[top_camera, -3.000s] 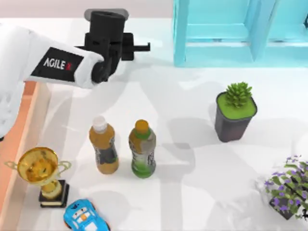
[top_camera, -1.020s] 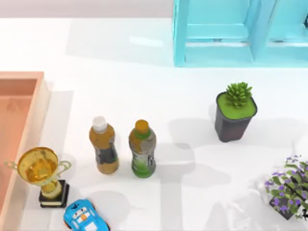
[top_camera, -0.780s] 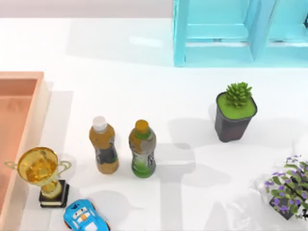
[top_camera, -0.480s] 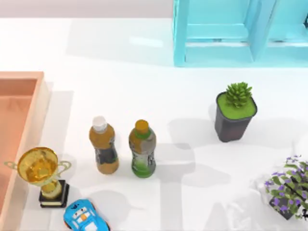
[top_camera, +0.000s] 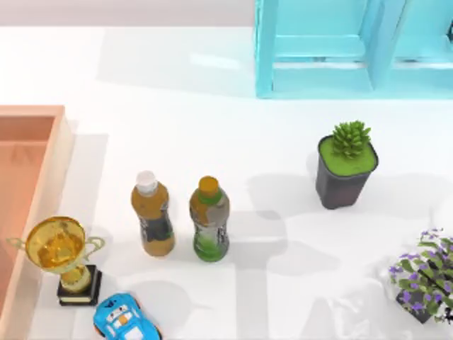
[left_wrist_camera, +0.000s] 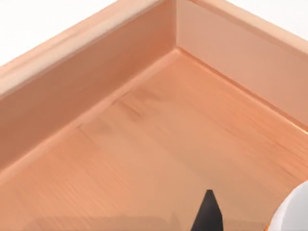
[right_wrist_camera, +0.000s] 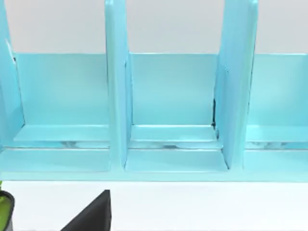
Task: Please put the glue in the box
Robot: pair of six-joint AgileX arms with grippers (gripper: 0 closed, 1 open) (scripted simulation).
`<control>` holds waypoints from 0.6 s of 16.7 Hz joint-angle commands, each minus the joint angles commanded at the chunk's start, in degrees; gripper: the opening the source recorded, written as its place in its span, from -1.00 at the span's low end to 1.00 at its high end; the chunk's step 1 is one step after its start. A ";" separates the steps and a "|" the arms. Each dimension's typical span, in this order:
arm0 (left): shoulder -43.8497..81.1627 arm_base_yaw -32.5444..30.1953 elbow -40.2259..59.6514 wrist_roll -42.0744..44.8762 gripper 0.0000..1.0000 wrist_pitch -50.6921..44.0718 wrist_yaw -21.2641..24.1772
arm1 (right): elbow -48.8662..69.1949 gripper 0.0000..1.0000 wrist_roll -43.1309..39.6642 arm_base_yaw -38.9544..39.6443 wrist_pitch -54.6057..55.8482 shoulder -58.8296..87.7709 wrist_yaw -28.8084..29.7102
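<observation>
Currently | left gripper (left_wrist_camera: 208, 211): hovering over salmon-orange open-topped box (left_wrist_camera: 144, 139); finger opening impossible to tell | small white glue bottle (left_wrist_camera: 293, 211): peeking in at lower right, apparently inside box | advice: release low, retreating straight up | right arm: parked.

Overhead table (top_camera: 212, 127) view, left wrist inside box (left_wrist_camera: 144, 144), right wrist perhaps facing shelf (right_wrist_camera: 173, 110)

- The large salmon-orange open-topped rectangular box (top_camera: 42, 142) with thick raised walls sits at nine o'clock on the table, partly cut off by the edge.
- Its smooth wood-grain floor (left_wrist_camera: 144, 154) meets two walls at an inner corner.
- A rounded white object (left_wrist_camera: 293, 211), possibly the glue, lies at the view's edge.
</observation>
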 joint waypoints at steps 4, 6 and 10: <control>0.42 -3.15 -3.50 -6.79 -1.00 9.43 0.19 | 0.00 1.00 0.00 0.00 0.00 0.00 0.00; 0.55 -3.99 -4.32 -7.86 -1.00 10.57 0.33 | 0.00 1.00 0.00 0.00 0.00 0.00 0.00; 0.55 -3.99 -4.32 -7.86 -0.85 10.57 0.33 | 0.00 1.00 0.00 0.00 0.00 0.00 0.00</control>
